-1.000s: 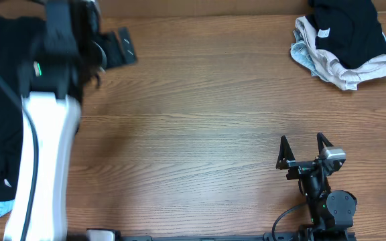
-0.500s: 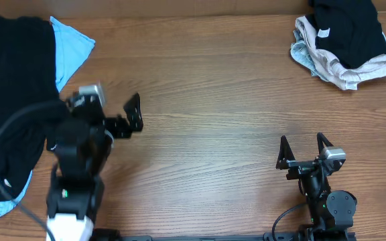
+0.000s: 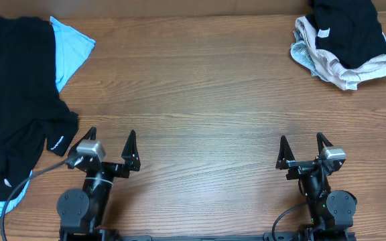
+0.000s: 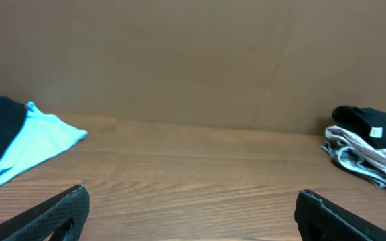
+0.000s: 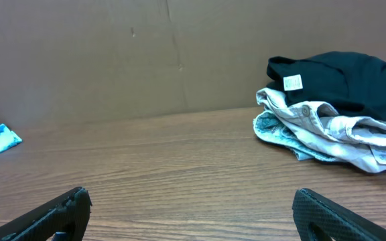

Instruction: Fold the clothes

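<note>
A folded black T-shirt lies along the table's left side on top of a light-blue one, whose corner also shows in the left wrist view as light-blue cloth. At the far right corner sits a crumpled pile of clothes, black on top of beige and pale patterned cloth, also seen as a pile in the right wrist view. My left gripper stands open at the front left, beside the black shirt's sleeve. My right gripper stands open at the front right. Neither holds anything.
The wooden table stretches bare between the two heaps. A brown wall closes off the far edge. Both arm bases sit at the near edge.
The left arm has pulled back from the far left corner over the folded shirts to its place at the front left, leaving the black and light-blue shirts uncovered. The right arm has not moved.
</note>
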### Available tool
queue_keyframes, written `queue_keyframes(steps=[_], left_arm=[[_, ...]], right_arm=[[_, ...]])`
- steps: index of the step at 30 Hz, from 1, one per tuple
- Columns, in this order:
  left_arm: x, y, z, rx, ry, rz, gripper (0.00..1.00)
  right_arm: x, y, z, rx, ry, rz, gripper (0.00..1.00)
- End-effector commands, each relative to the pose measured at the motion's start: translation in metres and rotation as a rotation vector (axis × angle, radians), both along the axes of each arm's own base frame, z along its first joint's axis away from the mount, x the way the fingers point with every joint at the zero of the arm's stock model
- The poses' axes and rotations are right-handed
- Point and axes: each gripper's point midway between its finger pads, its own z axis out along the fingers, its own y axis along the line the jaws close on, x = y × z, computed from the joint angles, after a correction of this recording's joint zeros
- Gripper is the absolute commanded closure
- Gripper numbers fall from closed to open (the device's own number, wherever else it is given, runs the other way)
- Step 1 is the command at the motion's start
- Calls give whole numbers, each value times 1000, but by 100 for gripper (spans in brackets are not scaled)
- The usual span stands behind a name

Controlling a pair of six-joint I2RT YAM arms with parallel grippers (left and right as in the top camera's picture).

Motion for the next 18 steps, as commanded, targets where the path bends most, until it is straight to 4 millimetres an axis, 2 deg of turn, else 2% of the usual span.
queue_keyframes(steps=[1,15,18], left_arm=[[-4,6,-8,17,-30,25,0],[-7,13,-33,-1,-49,58,0],[-5,14,-47,-1,-20,63,0]], right_arm=[[0,1,-1,-6,-7,6,0],[0,1,-1,-6,-7,6,0],[0,1,-1,-6,-7,6,0]])
